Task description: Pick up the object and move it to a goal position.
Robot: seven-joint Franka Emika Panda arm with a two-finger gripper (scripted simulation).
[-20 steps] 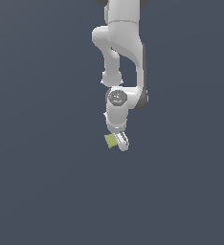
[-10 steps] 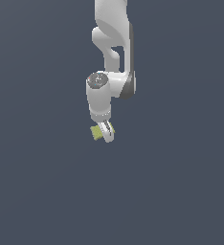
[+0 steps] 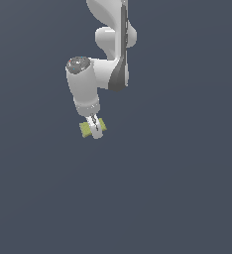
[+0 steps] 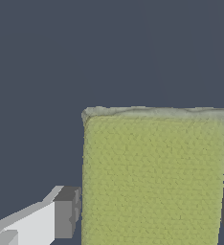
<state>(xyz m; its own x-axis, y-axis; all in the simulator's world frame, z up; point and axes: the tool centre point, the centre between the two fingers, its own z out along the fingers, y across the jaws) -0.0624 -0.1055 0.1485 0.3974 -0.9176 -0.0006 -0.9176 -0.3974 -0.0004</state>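
- Object (image 4: 154, 177): flat yellow-green block with a pebbled face, sitting between the finger pads (image 4: 66, 213) in the wrist view; the pads meet both narrow sides.
- Exterior view: block (image 3: 84, 129) hangs at the tip of the gripper (image 3: 93, 128), sticking out either side of the fingers, against plain dark background (no support visible beneath it).
- Jaws: spread wide around the block, holding it.
- Handling, my judgement: looks rigid and light; the textured surface should resist slipping. Hold across the narrow width seems sound.
- Goal position: no marker visible.
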